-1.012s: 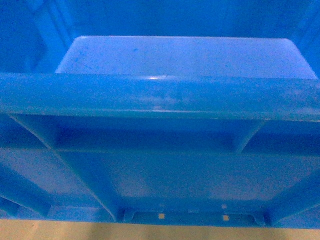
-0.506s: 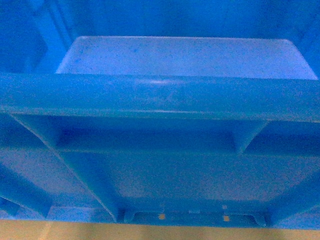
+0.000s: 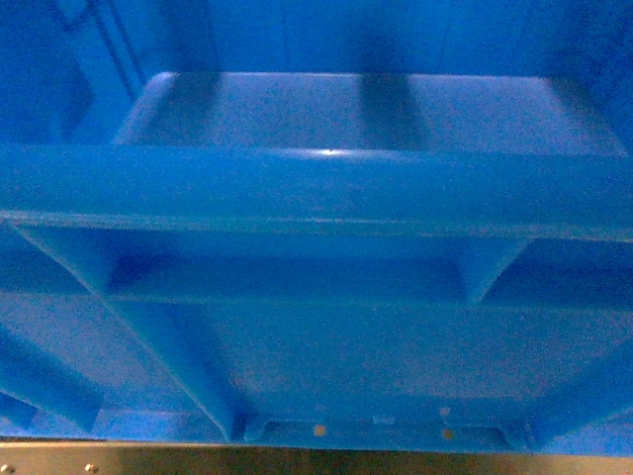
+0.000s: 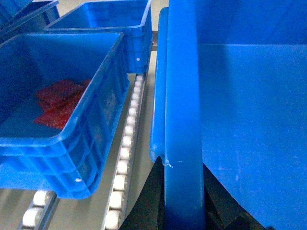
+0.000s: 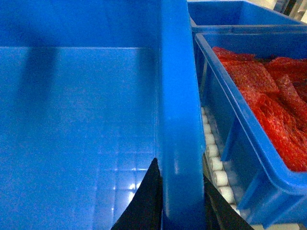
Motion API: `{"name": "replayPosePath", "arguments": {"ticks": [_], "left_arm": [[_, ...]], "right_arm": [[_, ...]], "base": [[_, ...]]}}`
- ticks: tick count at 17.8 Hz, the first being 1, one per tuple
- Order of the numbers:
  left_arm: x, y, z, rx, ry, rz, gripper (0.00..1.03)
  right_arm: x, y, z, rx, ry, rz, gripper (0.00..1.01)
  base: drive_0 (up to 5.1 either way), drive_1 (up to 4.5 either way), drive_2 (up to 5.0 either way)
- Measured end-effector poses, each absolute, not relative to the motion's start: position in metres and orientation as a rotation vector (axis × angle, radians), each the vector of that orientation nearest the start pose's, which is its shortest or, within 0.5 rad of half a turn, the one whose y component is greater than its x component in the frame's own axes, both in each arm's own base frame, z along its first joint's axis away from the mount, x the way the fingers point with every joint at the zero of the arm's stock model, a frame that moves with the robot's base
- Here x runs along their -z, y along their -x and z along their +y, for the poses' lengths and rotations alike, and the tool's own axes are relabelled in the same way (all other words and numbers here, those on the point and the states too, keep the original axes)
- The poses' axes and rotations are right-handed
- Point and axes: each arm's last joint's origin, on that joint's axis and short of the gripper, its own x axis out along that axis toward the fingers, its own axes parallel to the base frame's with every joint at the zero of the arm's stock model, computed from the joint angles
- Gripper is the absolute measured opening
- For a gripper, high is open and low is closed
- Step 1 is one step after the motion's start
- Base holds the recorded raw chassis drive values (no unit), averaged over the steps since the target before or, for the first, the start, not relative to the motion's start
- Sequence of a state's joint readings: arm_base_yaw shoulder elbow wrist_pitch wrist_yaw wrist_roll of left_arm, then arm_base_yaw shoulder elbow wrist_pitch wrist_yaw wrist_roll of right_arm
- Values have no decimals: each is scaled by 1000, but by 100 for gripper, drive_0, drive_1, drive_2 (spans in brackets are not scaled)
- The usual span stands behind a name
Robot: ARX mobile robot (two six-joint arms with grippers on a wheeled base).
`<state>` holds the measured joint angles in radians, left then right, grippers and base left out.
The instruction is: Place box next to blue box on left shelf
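The box (image 3: 316,188), a big bright-blue crate, fills the head view with its thick near rim and ribbed wall. My left gripper (image 4: 181,165) is shut on its left rim (image 4: 181,96), one dark finger on each side. My right gripper (image 5: 180,167) is shut on the right rim (image 5: 177,96) in the same way. To the left, a blue box (image 4: 103,120) with red packets inside stands on the left shelf's white rollers (image 4: 125,143), a narrow gap away. Whether my crate rests on the rollers I cannot tell.
On the right, another blue crate (image 5: 230,124) full of red packets (image 5: 268,96) sits close beside my crate, with rollers (image 5: 213,153) showing between them. More blue crates stand farther back (image 4: 110,19) (image 5: 240,12). A metal edge (image 3: 297,463) runs under the crate.
Dark shadow bands now fall across the crate's floor and the view is dimmer. The pale strip below the crate has given way to a grey metal edge with rivets. Both grips are unchanged.
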<state>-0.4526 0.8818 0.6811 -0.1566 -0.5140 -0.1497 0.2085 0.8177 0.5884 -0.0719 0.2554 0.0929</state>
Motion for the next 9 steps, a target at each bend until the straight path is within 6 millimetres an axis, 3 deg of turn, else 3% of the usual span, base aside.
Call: {"name": "replayPosePath", "arguments": {"ticks": [5, 9], "left_arm": [[-285, -178, -71, -85, -18, 311, 9], [-284, -180, -71, -85, -21, 317, 9]], "right_arm": [[-270, -181, 31, 60, -23, 293, 10], [-269, -182, 31, 60, -22, 297, 10]], "base": [[-4, 424, -431], [0, 0, 0]]}}
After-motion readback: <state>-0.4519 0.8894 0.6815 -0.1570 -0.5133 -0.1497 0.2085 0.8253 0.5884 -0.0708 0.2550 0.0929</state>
